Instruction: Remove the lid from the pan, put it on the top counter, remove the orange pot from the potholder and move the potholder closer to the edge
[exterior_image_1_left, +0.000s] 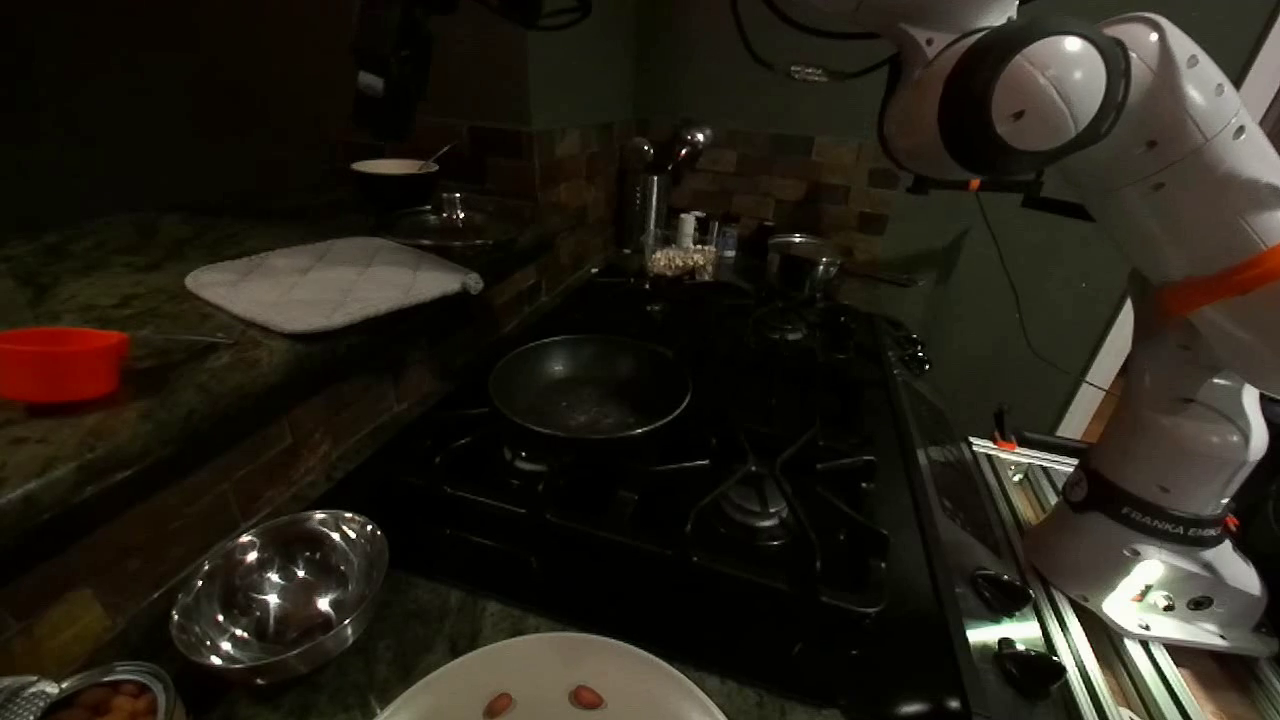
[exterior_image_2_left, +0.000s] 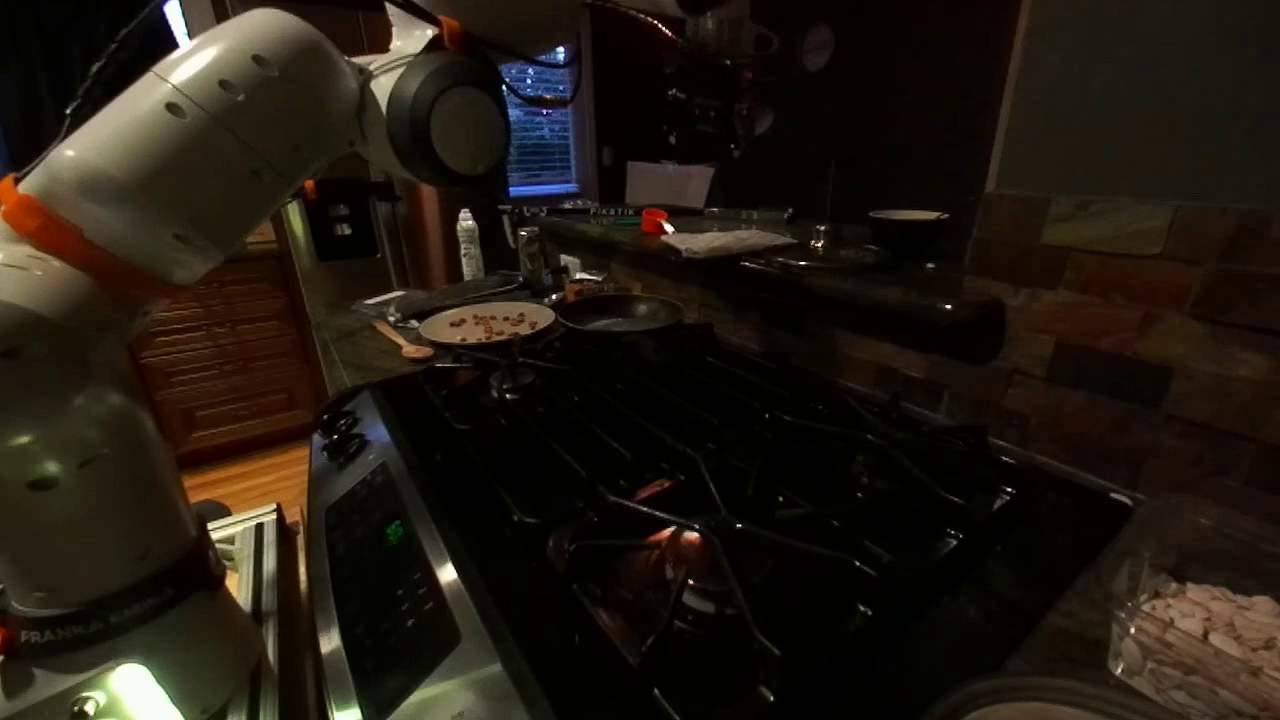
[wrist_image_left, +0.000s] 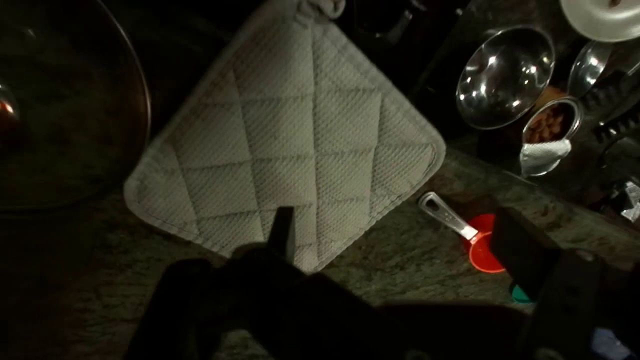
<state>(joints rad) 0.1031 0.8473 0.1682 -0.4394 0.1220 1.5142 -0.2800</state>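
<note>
Potholder (wrist_image_left: 295, 135) is lying flat on the raised desk (wrist_image_left: 385, 270), close to the edge facing the stove (exterior_image_1_left: 640, 510), while the tool (wrist_image_left: 393, 214) is standing wide, seemingly over its near corner, with nothing showing in its grip. A low sweep might be snagging the orange pot (wrist_image_left: 484, 252), which is sitting just beside; farther out, too long a push could be carrying the potholder past that edge, or a crooked one nudging the lid (wrist_image_left: 70, 105). Its looped far corner is pointing toward the desk's stove-side edge, a diagonal running across; being nearly square, it is showing no clear long axis.
</note>
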